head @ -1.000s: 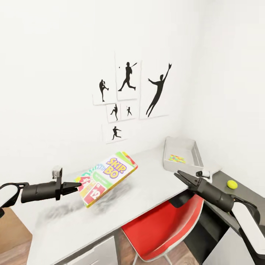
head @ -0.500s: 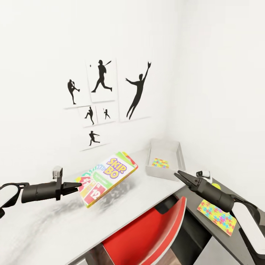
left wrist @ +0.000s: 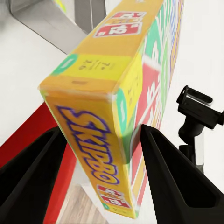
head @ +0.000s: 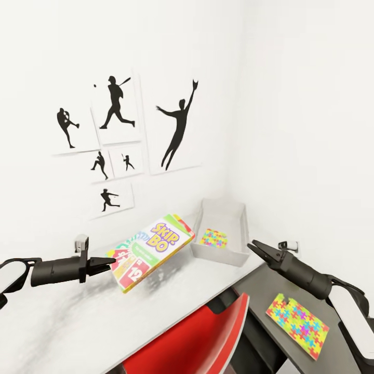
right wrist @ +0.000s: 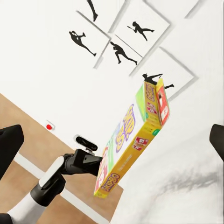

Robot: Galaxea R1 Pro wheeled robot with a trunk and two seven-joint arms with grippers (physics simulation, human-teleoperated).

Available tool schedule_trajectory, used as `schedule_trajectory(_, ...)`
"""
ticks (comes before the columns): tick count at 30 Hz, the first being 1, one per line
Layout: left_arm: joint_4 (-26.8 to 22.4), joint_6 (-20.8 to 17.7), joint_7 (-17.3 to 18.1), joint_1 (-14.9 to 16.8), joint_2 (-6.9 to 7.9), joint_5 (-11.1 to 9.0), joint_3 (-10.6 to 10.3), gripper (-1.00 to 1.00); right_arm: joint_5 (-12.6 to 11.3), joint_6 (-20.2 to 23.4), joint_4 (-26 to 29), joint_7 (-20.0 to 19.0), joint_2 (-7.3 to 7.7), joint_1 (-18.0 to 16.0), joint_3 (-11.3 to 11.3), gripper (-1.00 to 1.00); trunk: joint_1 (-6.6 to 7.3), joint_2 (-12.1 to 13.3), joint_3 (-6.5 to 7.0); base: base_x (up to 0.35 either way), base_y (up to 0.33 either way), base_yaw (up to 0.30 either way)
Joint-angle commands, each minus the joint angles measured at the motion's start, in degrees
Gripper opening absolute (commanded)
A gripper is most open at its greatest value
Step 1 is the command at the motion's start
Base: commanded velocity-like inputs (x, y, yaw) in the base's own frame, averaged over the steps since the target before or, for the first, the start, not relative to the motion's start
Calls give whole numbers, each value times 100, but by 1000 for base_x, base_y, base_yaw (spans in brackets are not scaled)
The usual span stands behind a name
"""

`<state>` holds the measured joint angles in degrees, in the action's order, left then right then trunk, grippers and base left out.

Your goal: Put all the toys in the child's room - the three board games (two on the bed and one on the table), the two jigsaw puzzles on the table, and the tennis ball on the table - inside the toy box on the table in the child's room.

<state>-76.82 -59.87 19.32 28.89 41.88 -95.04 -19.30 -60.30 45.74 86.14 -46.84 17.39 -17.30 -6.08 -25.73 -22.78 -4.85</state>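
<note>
The left hand (head: 110, 261) pinches the near end of the Skip-Bo game box (head: 153, 250), carrying it above the tabletop (head: 62, 322). Its long axis points toward the toy box (head: 221, 231) in the corner. Next, I judge: reach further and release inside. The right hand (head: 255, 248) hangs spread, holding nothing.

Desk (head: 78, 322): L-shaped, with a pale grey mottled top along the wall of baseball pictures and a dark grey end section along the adjoining wall. On the pale top, in the corner: one shallow pale grey toy box (head: 232, 254) with sloping walls, a bright multicoloured jigsaw sheet (head: 214, 238) lying flat on its floor. On the dark section, near the toy box but apart from it: a second multicoloured jigsaw sheet (head: 297, 324), flat, near the front edge.
</note>
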Motion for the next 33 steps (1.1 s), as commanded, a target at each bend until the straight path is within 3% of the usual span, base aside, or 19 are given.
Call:
schedule_trajectory(1, 1, -7, 54, 12, 2, -14, -12, -100, -17, 31, -1, -6, 1, 3, -5, 100, -6, -14, -15, 170, -191, 0)
schedule_trajectory(33, 9, -7, 54, 12, -31, 2, -12, -100, -12, 14, 1, -9, 1, 17, -7, 100, -6, -14, 13, 62, -103, 102)
